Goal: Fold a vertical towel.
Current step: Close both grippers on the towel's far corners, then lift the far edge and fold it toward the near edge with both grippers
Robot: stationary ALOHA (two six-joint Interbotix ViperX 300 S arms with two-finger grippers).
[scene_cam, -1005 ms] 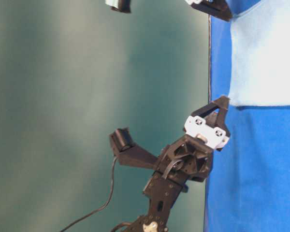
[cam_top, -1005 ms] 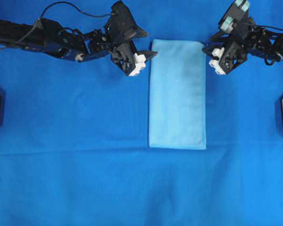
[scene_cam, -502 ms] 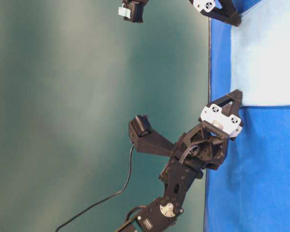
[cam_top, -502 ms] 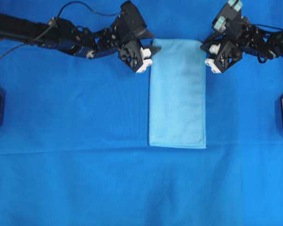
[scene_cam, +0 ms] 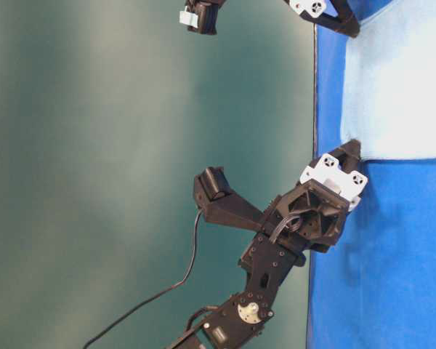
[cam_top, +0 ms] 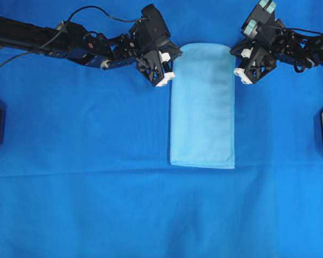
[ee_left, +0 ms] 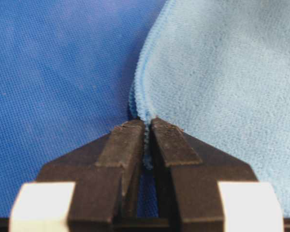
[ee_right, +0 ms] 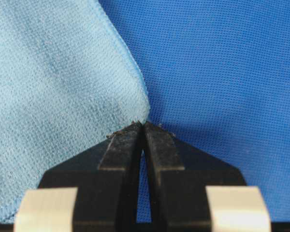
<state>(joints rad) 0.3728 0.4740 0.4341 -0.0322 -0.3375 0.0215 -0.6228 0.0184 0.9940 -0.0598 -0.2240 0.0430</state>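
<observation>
Item: light-blue towel [cam_top: 203, 107], lying lengthwise on royal-blue cloth [cam_top: 97, 204] over surface, far end w/ corners drawn in; L gripper [cam_top: 168, 63] fingers [ee_left: 130, 145] pinched tight on far-left corner, R gripper [cam_top: 238, 60] fingers [ee_right: 157, 145] pinched on far-right corner.

Left arm reaches in from the upper left of the overhead view, stretched low and nearly level, wrist angled down. Left gripper [cam_top: 169, 63] has its jaws pinched together on a corner of the towel [cam_top: 203, 107]; the wrist view shows cloth edge squeezed between the black fingertips [ee_left: 128, 140]. Right arm comes in from the upper right, elbow bent, wrist tipped down. Right gripper [cam_top: 234, 60] likewise clamped on the opposite top corner, fingertips [ee_right: 157, 137] meeting.
</observation>
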